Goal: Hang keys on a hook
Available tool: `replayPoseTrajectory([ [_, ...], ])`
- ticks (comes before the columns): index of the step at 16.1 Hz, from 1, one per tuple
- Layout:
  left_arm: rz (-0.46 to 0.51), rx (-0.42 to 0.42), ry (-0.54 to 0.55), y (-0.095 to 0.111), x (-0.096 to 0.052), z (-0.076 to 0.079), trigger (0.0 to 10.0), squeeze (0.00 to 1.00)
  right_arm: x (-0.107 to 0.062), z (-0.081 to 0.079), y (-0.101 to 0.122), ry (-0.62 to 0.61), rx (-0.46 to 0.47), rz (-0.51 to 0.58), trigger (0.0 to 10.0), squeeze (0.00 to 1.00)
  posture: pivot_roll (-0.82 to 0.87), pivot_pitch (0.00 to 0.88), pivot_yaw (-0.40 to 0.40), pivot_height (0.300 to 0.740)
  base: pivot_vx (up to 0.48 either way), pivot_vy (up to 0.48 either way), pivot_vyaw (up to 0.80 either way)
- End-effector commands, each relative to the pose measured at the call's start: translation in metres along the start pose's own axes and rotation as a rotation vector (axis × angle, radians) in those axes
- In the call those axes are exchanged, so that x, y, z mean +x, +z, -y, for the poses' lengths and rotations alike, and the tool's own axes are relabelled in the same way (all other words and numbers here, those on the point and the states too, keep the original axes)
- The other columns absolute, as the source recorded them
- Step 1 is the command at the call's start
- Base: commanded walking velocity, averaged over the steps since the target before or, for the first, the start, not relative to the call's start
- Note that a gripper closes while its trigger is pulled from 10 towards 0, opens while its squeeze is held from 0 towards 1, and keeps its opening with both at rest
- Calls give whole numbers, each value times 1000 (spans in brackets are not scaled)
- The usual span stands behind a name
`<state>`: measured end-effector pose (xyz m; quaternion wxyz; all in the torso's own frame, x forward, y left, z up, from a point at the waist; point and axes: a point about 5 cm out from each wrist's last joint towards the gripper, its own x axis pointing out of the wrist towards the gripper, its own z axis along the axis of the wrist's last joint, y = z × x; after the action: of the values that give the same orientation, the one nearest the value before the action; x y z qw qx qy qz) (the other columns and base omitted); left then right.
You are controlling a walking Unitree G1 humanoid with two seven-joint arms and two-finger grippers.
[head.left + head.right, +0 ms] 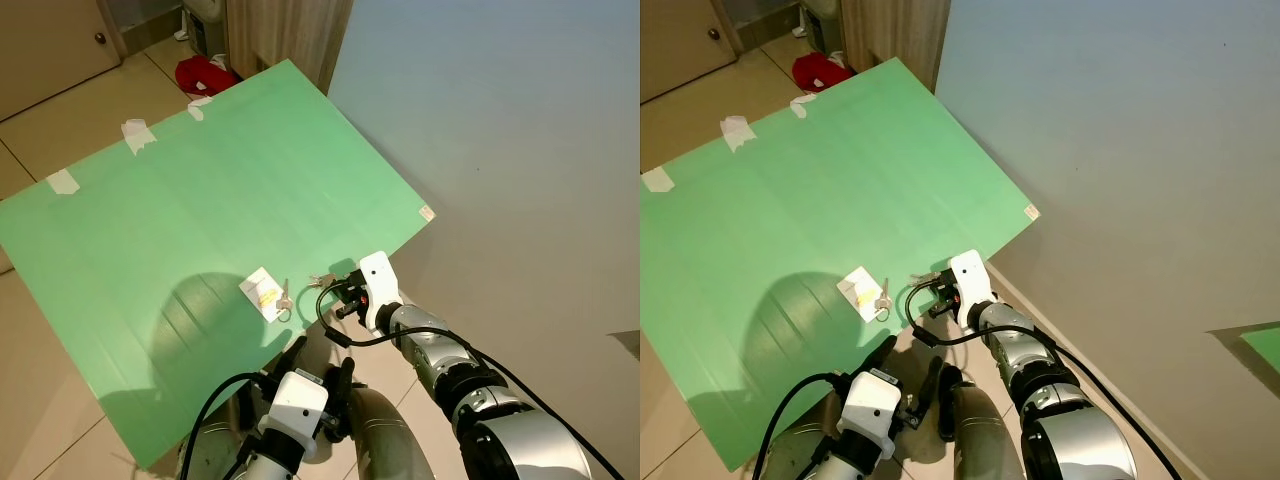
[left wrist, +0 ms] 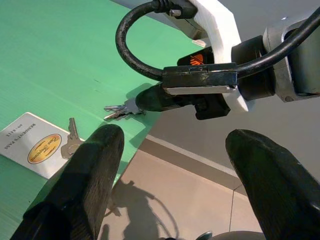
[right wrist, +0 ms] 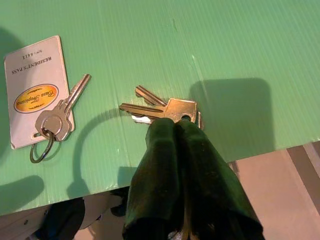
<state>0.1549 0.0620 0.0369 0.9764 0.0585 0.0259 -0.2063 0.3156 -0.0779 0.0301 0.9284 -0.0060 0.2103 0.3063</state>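
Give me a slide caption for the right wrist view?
Right gripper pinching a bunch of keys on a green board, beside a resident's pass card with its own key.

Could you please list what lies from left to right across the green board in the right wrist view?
White resident's pass card → single key on a ring → bunch of keys, pinched in the right gripper.

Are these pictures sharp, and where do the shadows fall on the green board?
Both eye views are sharp; a broad, rounded shadow darkens the green board left of the white card. In the right wrist view the right gripper, shut on the keys, casts a dark patch behind them. In the left wrist view the open left gripper's fingers look soft.
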Motion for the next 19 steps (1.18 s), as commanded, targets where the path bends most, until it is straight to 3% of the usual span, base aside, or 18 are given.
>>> replayPoseTrajectory([
  [1, -33, -12, -33, -7, -5, 12, 10000, 0, -8, 6, -16, -17, 30, -35, 0, 0, -91, 374, -197, 740, 0, 0, 0],
  [11, -26, -15, -19, -4, -2, 13, 10000, 0, -10, 13, -11, -30, 31, -21, 0, 0, -117, 398, -226, 740, 0, 0, 0],
  [12, -24, -15, -17, -4, -2, 13, 10000, 0, -8, 15, 2, -32, 27, 22, 0, 0, -115, 400, -231, 740, 0, 0, 0],
  [14, -25, -15, -7, -4, -2, 13, 10000, 0, -3, 18, 57, -10, 39, 205, 0, 0, -124, 395, -234, 740, 0, 0, 0],
  [16, -25, -15, -7, -5, -1, 13, 10000, 0, -3, 22, 86, 5, 41, 284, 0, 0, -129, 390, -236, 740, 0, 0, 0],
  [17, -25, -13, -6, -5, 0, 13, 10000, 0, -3, 22, 89, 2, 33, 285, 0, 0, -134, 387, -237, 740, 0, 0, 0],
  [18, -23, -12, -4, -4, 1, 12, 10000, 0, -3, 23, 87, -19, 21, 268, 0, 498, -136, 387, -237, 740, 0, 0, 0],
  [19, -22, -11, -4, -4, 2, 12, 10000, 0, -3, 23, 77, -26, 19, 233, 10000, 1000, -135, 389, -237, 740, 0, 0, 0],
])
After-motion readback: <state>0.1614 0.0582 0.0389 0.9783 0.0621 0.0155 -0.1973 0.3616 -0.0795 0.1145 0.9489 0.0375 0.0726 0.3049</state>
